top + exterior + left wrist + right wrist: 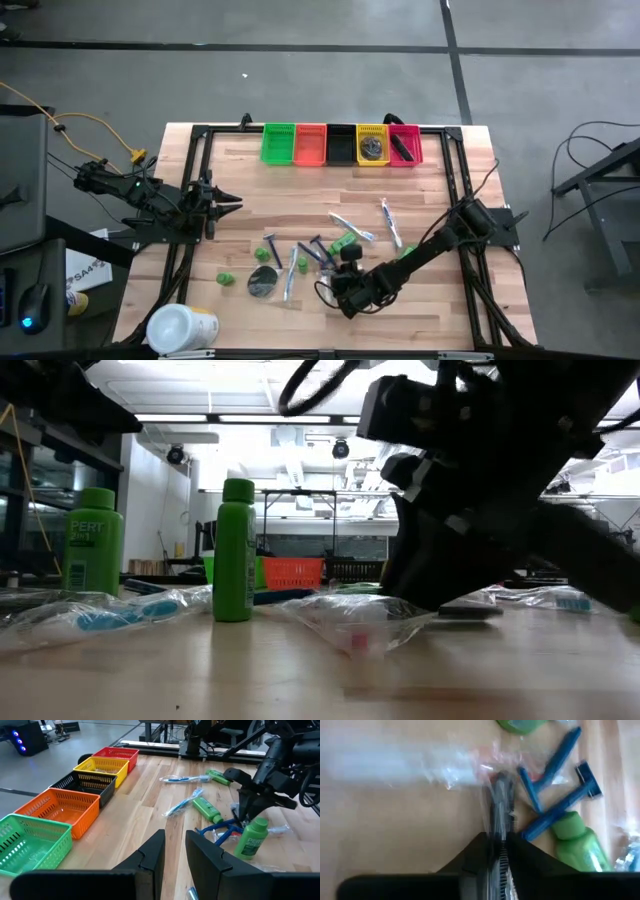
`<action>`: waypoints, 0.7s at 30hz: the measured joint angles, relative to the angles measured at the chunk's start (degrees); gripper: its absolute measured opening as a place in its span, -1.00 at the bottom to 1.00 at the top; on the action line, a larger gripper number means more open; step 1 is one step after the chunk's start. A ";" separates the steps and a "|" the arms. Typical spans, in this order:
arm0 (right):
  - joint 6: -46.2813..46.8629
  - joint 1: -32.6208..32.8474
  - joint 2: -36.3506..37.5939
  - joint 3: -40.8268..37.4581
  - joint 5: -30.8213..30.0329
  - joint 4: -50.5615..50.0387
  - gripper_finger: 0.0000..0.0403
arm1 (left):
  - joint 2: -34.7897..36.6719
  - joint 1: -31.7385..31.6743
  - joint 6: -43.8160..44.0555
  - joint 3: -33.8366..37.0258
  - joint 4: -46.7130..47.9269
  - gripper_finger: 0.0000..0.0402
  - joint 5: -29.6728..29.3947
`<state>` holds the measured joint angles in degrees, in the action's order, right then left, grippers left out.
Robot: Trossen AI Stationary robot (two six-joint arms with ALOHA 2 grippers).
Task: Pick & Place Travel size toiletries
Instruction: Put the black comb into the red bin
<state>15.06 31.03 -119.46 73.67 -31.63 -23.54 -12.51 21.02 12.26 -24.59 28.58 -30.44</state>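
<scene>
What is pinched between the right gripper (pixel 499 851) jaws is blurred in the right wrist view; only a slim dark grey piece (pixel 499 810) is made out, its near end hidden by the fingers. Ahead of the jaws a clear wrapped item (pixel 395 762) is smeared. In the low view the jaw tips are hidden behind the arm's dark bulk. Contents of the yellow bin (pixel 372 146) are too small to identify.
</scene>
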 joint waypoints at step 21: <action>0.39 -0.21 10.65 -0.34 3.75 -5.48 -0.94 | 0.00 0.00 0.01 -0.01 -0.11 -0.62 0.00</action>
<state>15.45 30.82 -108.81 73.33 -27.88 -29.01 -12.51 21.02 12.27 -24.60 28.47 -30.44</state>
